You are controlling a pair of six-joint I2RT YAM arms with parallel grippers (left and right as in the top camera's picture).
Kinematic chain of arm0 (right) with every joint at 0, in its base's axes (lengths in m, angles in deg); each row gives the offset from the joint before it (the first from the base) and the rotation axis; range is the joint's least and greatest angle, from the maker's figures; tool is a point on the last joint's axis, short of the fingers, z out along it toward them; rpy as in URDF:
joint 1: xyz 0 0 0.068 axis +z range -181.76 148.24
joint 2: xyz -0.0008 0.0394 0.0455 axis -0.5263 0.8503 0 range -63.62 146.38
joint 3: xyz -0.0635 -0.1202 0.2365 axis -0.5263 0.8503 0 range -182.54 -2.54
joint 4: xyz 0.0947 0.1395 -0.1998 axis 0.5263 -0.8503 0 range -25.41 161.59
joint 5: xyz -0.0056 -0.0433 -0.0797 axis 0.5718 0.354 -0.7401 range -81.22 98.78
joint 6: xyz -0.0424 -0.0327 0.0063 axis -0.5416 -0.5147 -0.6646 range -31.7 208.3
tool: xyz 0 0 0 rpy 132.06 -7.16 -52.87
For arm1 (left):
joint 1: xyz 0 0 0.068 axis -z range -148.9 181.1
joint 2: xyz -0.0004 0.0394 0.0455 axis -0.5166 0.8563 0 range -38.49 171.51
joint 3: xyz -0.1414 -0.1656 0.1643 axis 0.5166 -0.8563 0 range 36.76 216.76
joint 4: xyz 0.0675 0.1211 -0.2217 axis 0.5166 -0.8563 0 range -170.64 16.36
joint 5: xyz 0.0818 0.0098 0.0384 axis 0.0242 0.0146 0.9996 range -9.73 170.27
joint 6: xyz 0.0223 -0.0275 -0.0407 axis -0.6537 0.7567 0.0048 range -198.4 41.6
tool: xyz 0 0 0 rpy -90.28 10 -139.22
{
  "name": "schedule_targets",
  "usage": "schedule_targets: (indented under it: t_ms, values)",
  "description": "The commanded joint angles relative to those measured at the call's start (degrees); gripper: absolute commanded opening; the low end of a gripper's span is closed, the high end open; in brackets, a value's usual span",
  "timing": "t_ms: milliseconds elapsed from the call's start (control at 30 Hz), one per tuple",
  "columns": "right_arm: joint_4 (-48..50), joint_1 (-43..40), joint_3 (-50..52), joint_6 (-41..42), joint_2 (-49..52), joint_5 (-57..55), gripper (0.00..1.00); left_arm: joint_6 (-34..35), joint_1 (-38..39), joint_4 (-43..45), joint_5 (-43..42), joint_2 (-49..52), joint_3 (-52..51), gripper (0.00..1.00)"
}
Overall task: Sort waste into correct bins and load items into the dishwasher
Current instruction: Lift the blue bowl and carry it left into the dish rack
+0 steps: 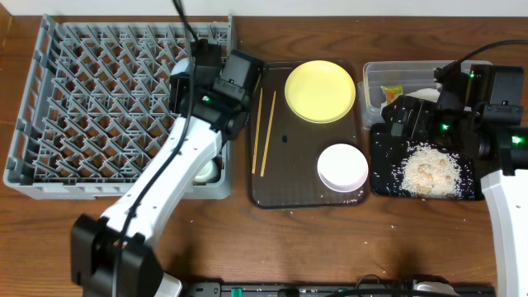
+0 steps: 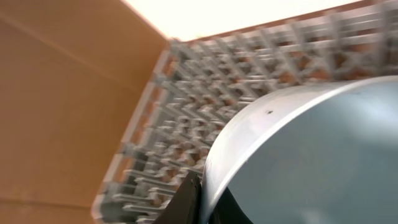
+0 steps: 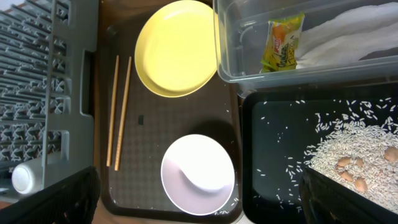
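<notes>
Light blue bowl (image 2: 311,162): fills the left wrist view, tilted, its rim pinched in the left gripper (image 1: 193,69). One dark finger (image 2: 186,200) lies against the rim edge. The bowl hangs over the grey dish rack (image 1: 91,99), near the rack's far right corner. Whether it touches the pegs cannot be told.

Small white cup (image 3: 23,177): on its side among the pegs at the rack's near right edge, beside the left arm.

Dark brown serving tray (image 1: 305,177): just right of the rack. On it are the yellow plate (image 3: 177,46) at the far end, the white bowl (image 3: 198,174) at the near end, and the wooden chopsticks (image 3: 118,109) side by side along the tray's left side.

Clear tub (image 3: 249,68): right of the plate. It holds the green-and-yellow wrapper (image 3: 283,43) and the white napkin (image 3: 348,34).

Black tray (image 3: 273,155): in front of the tub, with a heap of rice scraps (image 3: 348,155) and loose grains scattered across it.

Right gripper (image 1: 412,122): over the black tray, fingers (image 3: 56,199) spread wide, nothing between them.
</notes>
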Motion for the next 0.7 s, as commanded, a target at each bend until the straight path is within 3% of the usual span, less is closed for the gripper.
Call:
schedule_targets:
  t_ms: [0, 367, 667]
  values:
    - [-0.04, -0.26, -1.14, 0.42, -0.33, -0.2, 0.99, 2.91, -0.13, -0.04, 14.91, 3.26, -1.86, 0.07]
    - [-0.07, -0.26, -1.14, 0.44, -0.33, -0.17, 0.99, 12.2, -0.11, -0.09, 22.56, 8.76, -5.7, 0.07]
    - [-0.07, -0.26, -1.14, 0.42, -0.33, -0.17, 0.99, 19.28, 0.26, 0.02, 22.47, 9.14, -12.9, 0.07]
